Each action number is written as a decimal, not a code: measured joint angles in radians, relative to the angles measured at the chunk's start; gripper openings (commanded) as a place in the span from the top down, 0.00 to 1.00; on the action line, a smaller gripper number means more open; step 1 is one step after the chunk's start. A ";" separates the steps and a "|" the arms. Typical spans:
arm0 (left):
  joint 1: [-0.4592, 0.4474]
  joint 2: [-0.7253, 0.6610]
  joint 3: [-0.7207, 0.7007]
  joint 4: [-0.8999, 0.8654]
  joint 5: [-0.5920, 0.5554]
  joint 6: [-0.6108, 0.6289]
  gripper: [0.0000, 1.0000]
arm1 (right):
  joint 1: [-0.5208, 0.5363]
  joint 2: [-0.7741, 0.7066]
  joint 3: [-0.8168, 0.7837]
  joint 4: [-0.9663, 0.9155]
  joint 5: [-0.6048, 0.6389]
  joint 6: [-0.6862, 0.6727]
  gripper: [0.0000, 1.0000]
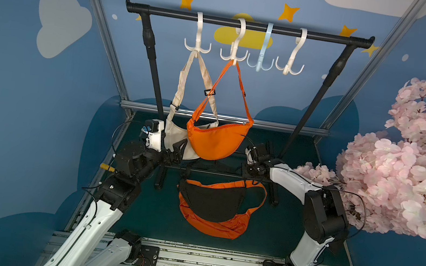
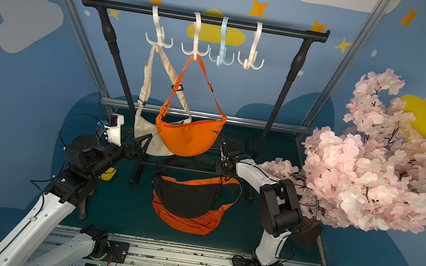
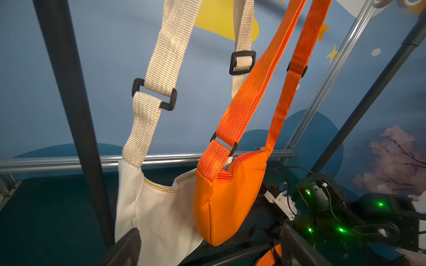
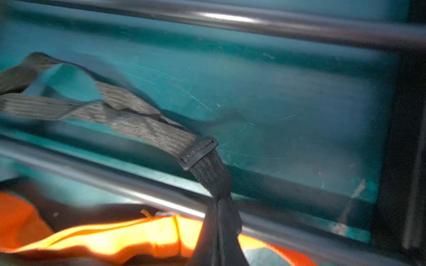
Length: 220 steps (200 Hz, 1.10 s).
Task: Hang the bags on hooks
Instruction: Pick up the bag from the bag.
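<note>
- Blue walls painted with clouds and stars close in a dark teal tabletop
- A black metal clothes rail stands at the back, carrying three white plastic hooks and one pale blue plastic hook
- A cream canvas crescent bag hangs from the first white hook, and a bright orange crescent bag hangs from the second, partly overlapping it
- A pink artificial blossom branch reaches in beside the right arm
- The rail's low black crossbar runs across the table between the hanging bags and the bags lying flat
- The black fabric crescent bag lies flat on the tabletop, on top of a second orange bag
- Its black webbing strap, with a black plastic buckle, trails over the crossbar in the right wrist view
- The right gripper sits low by the crossbar; its jaws are clenched, and the strap runs bunched straight into them
- The left gripper is spread wide beside the base of the cream bag, well apart from the black bag
- The teal surface looks scuffed with fine scratches in the right wrist view
</note>
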State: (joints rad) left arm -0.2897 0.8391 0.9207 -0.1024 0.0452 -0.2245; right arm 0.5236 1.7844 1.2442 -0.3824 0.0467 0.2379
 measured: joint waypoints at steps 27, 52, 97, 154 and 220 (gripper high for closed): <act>0.000 0.046 0.000 -0.002 0.042 0.001 0.08 | 0.039 -0.089 0.005 -0.017 0.021 -0.027 1.00; 0.000 0.060 -0.009 0.014 0.102 0.017 0.08 | 0.073 -0.166 0.013 -0.025 0.034 -0.052 1.00; -0.047 0.092 -0.041 0.059 0.261 0.092 0.09 | 0.126 -0.323 0.001 -0.021 0.040 -0.109 1.00; -0.248 0.253 -0.042 0.106 0.221 0.212 0.09 | 0.137 -0.448 -0.004 0.009 0.020 -0.189 1.00; -0.317 0.525 0.020 0.214 0.089 0.267 0.09 | 0.152 -0.454 0.014 0.026 -0.056 -0.235 1.00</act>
State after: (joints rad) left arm -0.6067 1.3643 0.9409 0.1112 0.1337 0.0425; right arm 0.6758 1.3308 1.2583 -0.3561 -0.0093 0.0025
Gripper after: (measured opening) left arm 0.910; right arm 0.047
